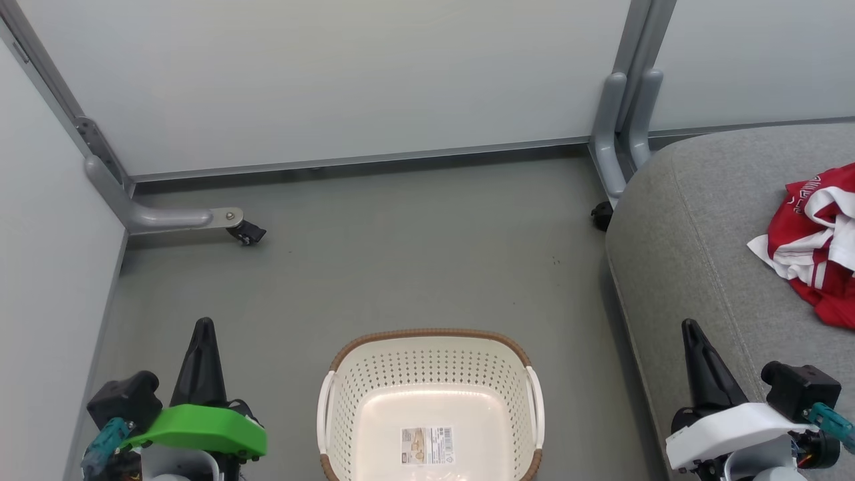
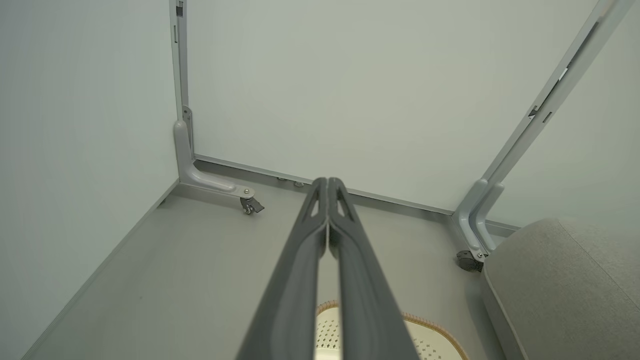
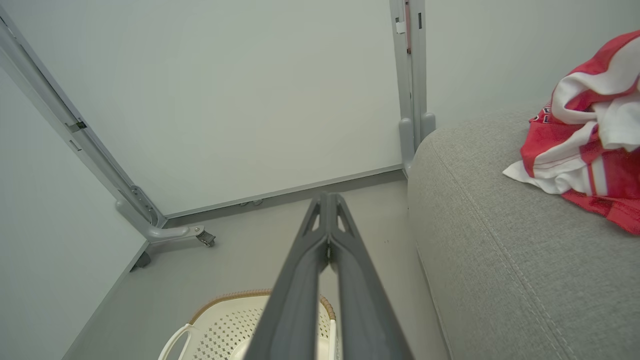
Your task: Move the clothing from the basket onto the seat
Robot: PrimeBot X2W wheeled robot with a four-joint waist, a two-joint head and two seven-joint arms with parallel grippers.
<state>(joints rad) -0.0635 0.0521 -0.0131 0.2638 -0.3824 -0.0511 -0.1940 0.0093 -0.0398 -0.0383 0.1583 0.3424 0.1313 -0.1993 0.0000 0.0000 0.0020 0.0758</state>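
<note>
The red and white clothing (image 1: 818, 244) lies crumpled on the grey seat (image 1: 695, 254) at the right; the right wrist view has the clothing (image 3: 585, 140) on the seat (image 3: 500, 240) too. The cream basket (image 1: 431, 401) with a brown rim stands on the floor at bottom centre, holding just a barcode label. My left gripper (image 1: 204, 325) is shut to the basket's left, holding nothing. My right gripper (image 1: 689, 325) is shut over the seat's left edge, well short of the clothing. In the wrist views both pairs of fingers, left gripper (image 2: 327, 181) and right gripper (image 3: 327, 196), are pressed together.
Pale partition panels wall in the grey floor (image 1: 401, 267) at the back and left. Grey metal feet with castors stand at the back left (image 1: 244, 230) and beside the seat (image 1: 601, 215). Open floor lies beyond the basket.
</note>
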